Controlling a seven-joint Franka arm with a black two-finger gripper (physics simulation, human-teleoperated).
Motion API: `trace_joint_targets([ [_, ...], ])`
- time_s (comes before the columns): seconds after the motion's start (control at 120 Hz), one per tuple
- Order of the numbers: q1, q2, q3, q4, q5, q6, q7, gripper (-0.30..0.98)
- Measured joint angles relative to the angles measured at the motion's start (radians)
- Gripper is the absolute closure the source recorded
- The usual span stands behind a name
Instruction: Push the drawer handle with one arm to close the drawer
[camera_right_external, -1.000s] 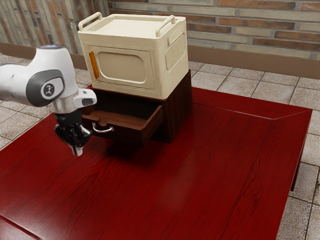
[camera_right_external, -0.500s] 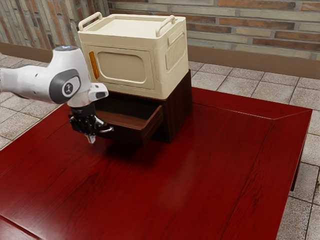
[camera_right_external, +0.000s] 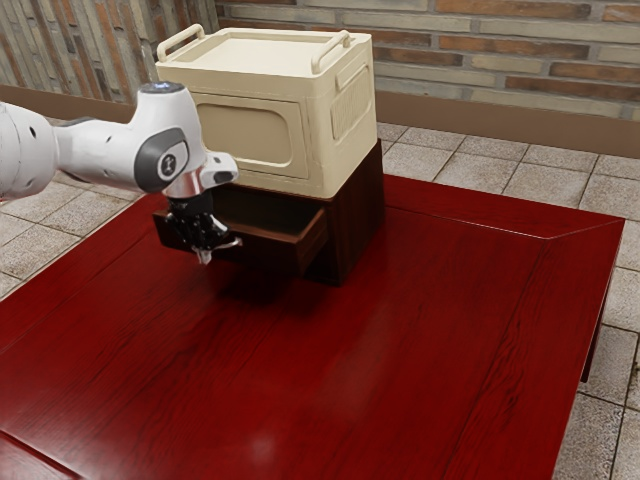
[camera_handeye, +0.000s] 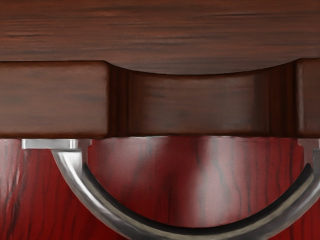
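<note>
Exterior view puts the black gripper (camera_right_external: 205, 256) right at the front of the wooden drawer (camera_right_external: 272, 252), pointing down beside the silver handle (camera_right_external: 234, 243), and honestly I can't tell how far open it is or whether it has hold of anything. Can't call contact with the handle from where I'm standing either. The drawer itself is definitely open: it sticks well out of its dark wooden cabinet (camera_right_external: 358, 215), and you can look over the side into the hollow. White arm (camera_right_external: 170, 160) comes in from the exterior view's left and covers part of the drawer front, plus a corner of the cream box (camera_right_external: 345, 135) sitting on top of the cabinet. That box has a shallow tray-like top with a raised grab bar at either end. Everything's on a glossy red wood table (camera_right_external: 420, 330), with pale floor tiles (camera_right_external: 450, 165) and a brick wall (camera_right_external: 520, 50) behind. Wrist view is basically a close-up of the pull: it's a curved metal bow, standing off the drawer front so the red tabletop peeks through the gap. One end has a little flat mounting plate (camera_handeye: 49, 144), and a scooped notch (camera_handeye: 195, 100) dips into the panel's top edge between the bow's ends.
</note>
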Motion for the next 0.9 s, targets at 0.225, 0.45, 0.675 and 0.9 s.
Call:
trace_joint_targets([
  [0.225,0.001,0.08,-0.002,0.112,-0.01,0.001,0.028,0.79],
  [0.45,0.002,0.163,-0.005,0.229,-0.011,0.001,0.048,0.79],
  [0.675,0.003,0.236,-0.012,0.333,-0.015,0.001,0.068,0.79],
  [0.9,0.016,0.292,-0.013,0.416,-0.031,0.003,0.204,0.79],
])
